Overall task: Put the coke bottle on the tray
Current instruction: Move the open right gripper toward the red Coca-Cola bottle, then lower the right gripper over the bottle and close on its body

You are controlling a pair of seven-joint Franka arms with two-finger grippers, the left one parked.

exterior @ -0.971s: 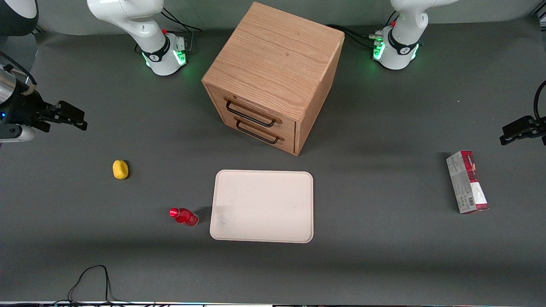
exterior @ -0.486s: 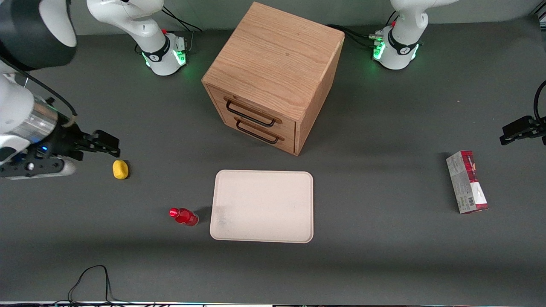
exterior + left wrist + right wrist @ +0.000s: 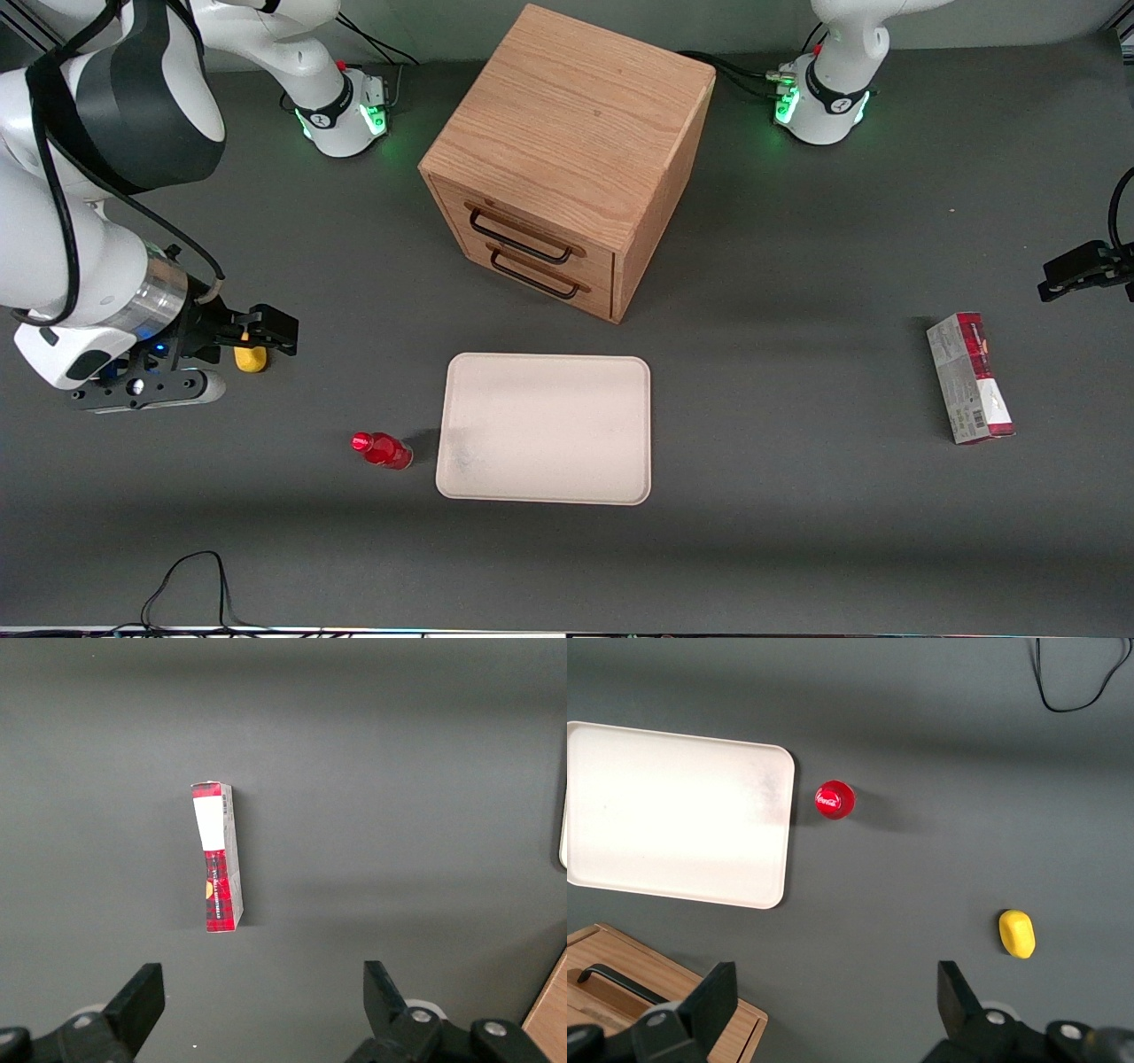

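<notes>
White and black, the working arm is sweeping in from the edge of the front frame toward its middle. Over the last second its gripper (image 3: 276,330) has been travelling from high at that edge down to mid-height, and it is now covering part of the yellow lump (image 3: 252,360). The fingers are standing wide apart, holding nothing. I judge this to be the approach: the arm is closing on the bottle, but nothing is grasped yet.

Nothing else is shifting. The oak drawer cabinet (image 3: 567,133) is sitting in the upper middle of the frame, and the cream tray (image 3: 545,430) is lying bare in the lower middle.

The coke bottle (image 3: 381,450) is standing upright on the grey table just beside the tray's short edge, not touching it, nearer the front camera than the gripper. It is showing bright red all over, with white script on its cap in the right wrist view (image 3: 834,800).
</notes>
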